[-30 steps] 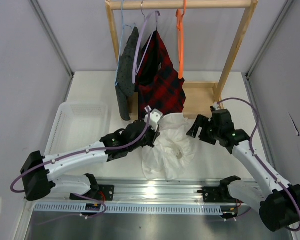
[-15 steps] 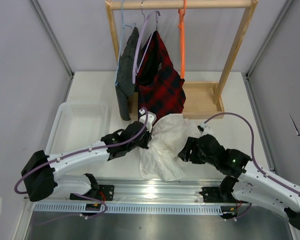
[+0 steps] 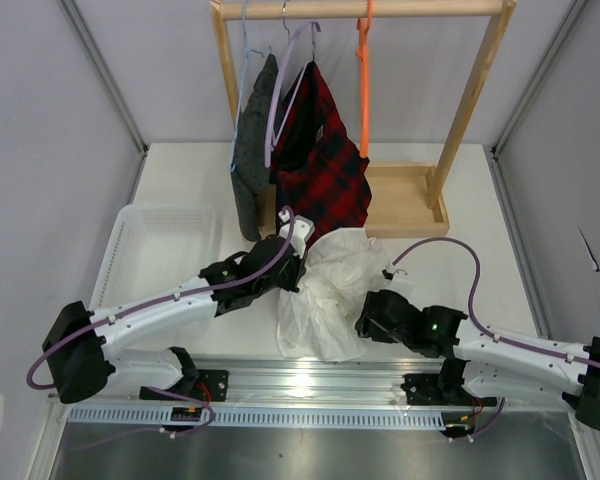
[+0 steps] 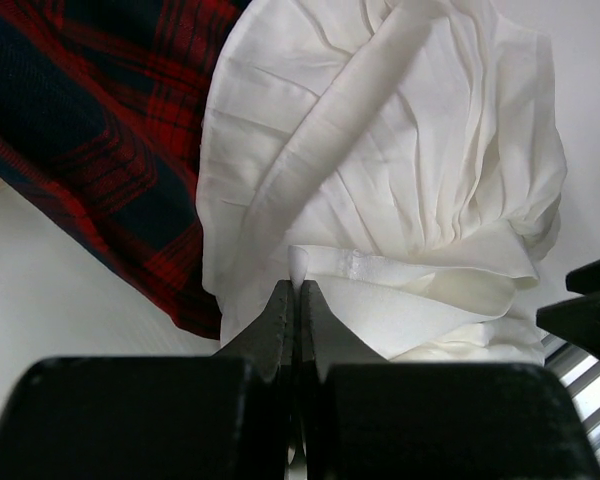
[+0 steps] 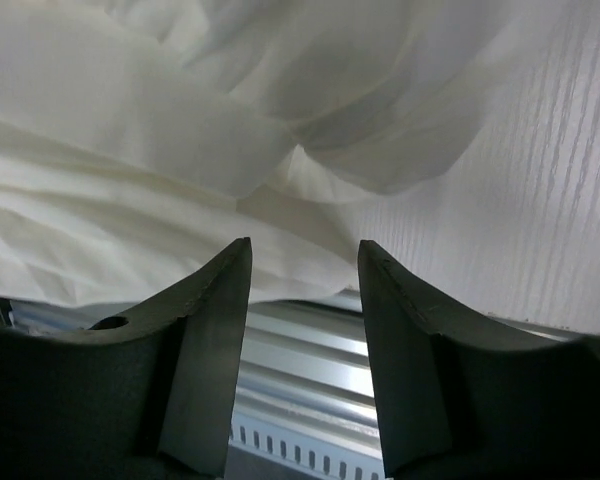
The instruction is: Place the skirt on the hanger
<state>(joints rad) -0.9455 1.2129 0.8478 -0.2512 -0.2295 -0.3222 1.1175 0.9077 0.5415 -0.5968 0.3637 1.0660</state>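
Note:
The white crinkly skirt (image 3: 330, 290) lies bunched on the table in front of the rack. It fills the left wrist view (image 4: 400, 170) and the right wrist view (image 5: 180, 130). My left gripper (image 3: 292, 268) is shut on a fold of the skirt's left edge (image 4: 297, 285). My right gripper (image 3: 365, 322) is open at the skirt's near right edge, its jaws just short of the fabric (image 5: 302, 260). The orange hanger (image 3: 361, 80) hangs bare on the wooden rail, to the right of the plaid garment.
The wooden rack (image 3: 470, 110) stands at the back with a red-and-black plaid garment (image 3: 320, 160) on a lavender hanger (image 3: 280, 90) and a dark grey garment (image 3: 250, 160) on a light-blue hanger. A clear plastic basket (image 3: 160, 250) sits at the left. The metal rail (image 3: 310, 380) runs along the near edge.
My right arm has swung down from the right side of the skirt to its near right edge, low by the rail. My left gripper has kept hold and shifted slightly, dragging the skirt.

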